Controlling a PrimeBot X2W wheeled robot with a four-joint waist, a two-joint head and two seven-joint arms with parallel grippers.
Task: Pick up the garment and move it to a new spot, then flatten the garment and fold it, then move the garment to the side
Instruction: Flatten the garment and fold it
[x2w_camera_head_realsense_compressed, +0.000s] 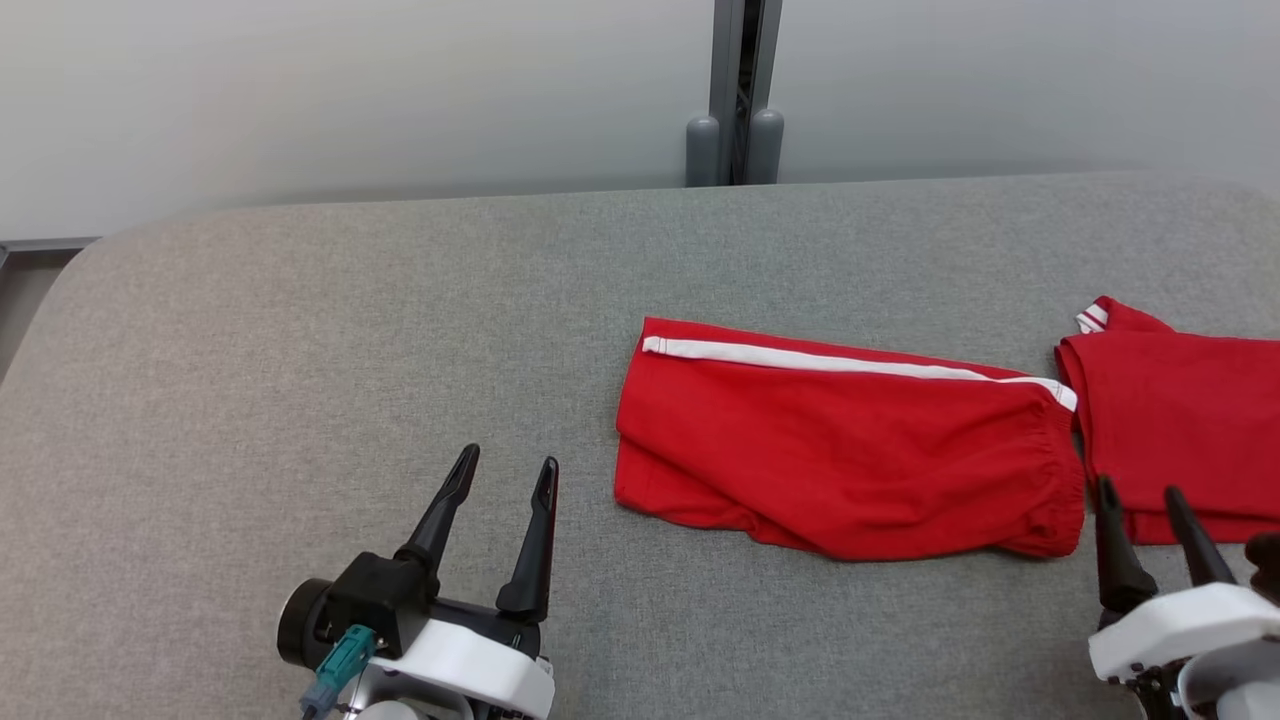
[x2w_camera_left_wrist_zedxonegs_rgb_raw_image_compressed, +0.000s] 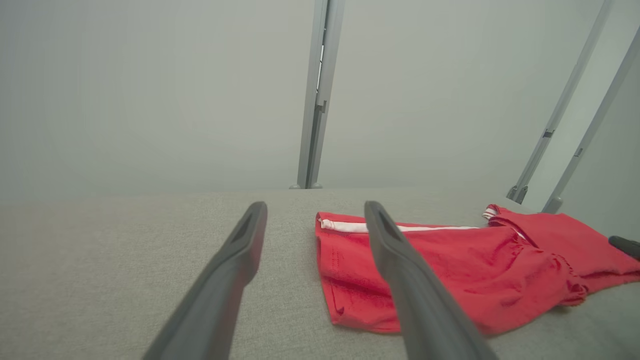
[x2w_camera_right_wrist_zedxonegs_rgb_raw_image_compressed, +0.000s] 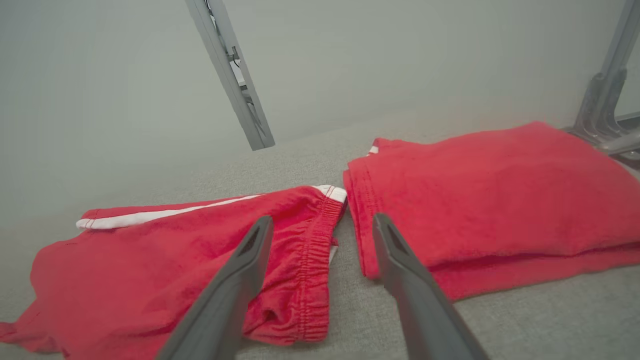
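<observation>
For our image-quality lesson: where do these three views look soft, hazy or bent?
Head view: even light, sharp, faint shadow under the red shorts. Left wrist view: hazy, left gripper blurred near the lens. Right wrist view: frame post slanted, right gripper soft.

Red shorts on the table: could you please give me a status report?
Left tool open, empty. Right tool open, empty, by the waistband. Red shorts folded, lying flat. Second folded red garment close alongside.

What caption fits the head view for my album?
Folded red shorts lie beside another red garment; left pincer and right pincer open nearby.
</observation>
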